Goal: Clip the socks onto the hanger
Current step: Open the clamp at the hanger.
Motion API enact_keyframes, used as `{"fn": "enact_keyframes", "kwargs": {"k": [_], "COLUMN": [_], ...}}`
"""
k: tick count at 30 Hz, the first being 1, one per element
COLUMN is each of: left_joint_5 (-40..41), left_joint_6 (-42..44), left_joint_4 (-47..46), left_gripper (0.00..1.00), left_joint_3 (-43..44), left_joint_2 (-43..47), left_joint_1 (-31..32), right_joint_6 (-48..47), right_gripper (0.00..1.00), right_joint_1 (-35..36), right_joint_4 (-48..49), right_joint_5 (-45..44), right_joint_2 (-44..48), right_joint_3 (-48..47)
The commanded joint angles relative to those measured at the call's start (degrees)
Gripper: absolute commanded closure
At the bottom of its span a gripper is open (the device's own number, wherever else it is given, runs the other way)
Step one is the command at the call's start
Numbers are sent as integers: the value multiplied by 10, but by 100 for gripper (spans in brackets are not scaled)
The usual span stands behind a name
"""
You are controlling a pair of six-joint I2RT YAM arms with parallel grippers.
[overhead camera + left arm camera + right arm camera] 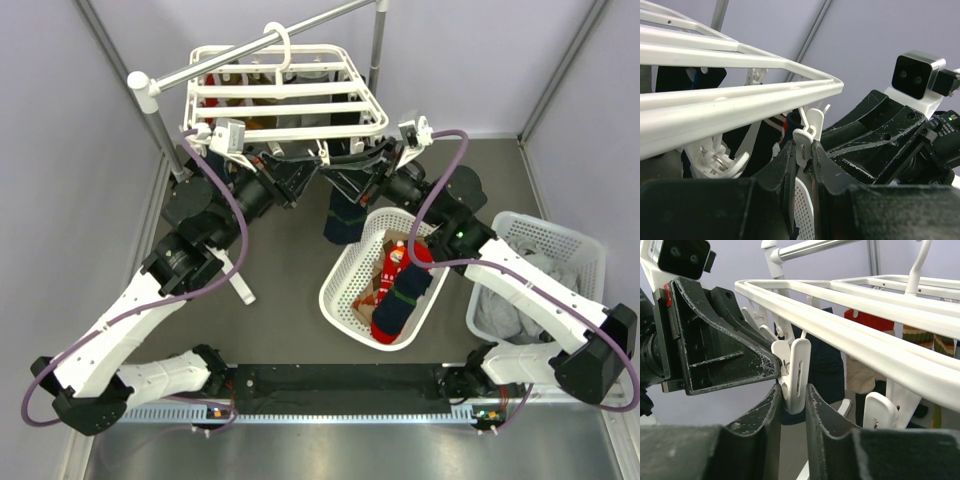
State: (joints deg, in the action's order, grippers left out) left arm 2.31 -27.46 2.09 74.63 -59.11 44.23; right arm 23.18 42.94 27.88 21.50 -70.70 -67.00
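Navy sock (343, 220) hangs under hanger, farther back; the clip at the near edge has no sock in it. R claw (792, 390) looks clamped on that clip. L claw (803, 150) is squeezed on clip's handles, prob. to hold it open. Other socks (400, 290) wait in basket (326, 292) on table (280, 260).

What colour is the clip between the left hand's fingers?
White: the clip matches the hanger. The left wrist view shows it best.
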Motion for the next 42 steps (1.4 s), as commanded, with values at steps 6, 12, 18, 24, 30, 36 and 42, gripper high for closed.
{"fn": "enact_keyframes", "kwargs": {"k": [6, 12, 18, 24, 30, 36, 42], "left_joint_5": [-6, 39, 40, 46, 94, 128, 135], "left_joint_6": [-22, -15, -23, -48, -72, -97, -114], "left_joint_4": [-15, 30, 78, 93, 99, 133, 135], "left_gripper": [94, 54, 25, 11, 13, 22, 35], "left_joint_3": [-7, 20, 58, 97, 104, 124, 124], "left_joint_2": [9, 19, 0, -27, -43, -62, -57], "left_joint_1": [4, 4, 5, 5, 5, 6, 7], "right_joint_6": [-15, -57, -137, -229, -279, -335, -378], "right_gripper": [100, 100, 100, 100, 100, 100, 100], "right_joint_1": [-1, 0, 16, 52, 73, 97, 107], "right_joint_4": [20, -35, -112, -147, -120, -112, -110], "right_joint_5": [26, 14, -25, -99, -134, -173, -198], "right_joint_2": [0, 4, 6, 10, 15, 14, 11], "right_joint_3": [-27, -44, -73, -74, -43, -31, -27]}}
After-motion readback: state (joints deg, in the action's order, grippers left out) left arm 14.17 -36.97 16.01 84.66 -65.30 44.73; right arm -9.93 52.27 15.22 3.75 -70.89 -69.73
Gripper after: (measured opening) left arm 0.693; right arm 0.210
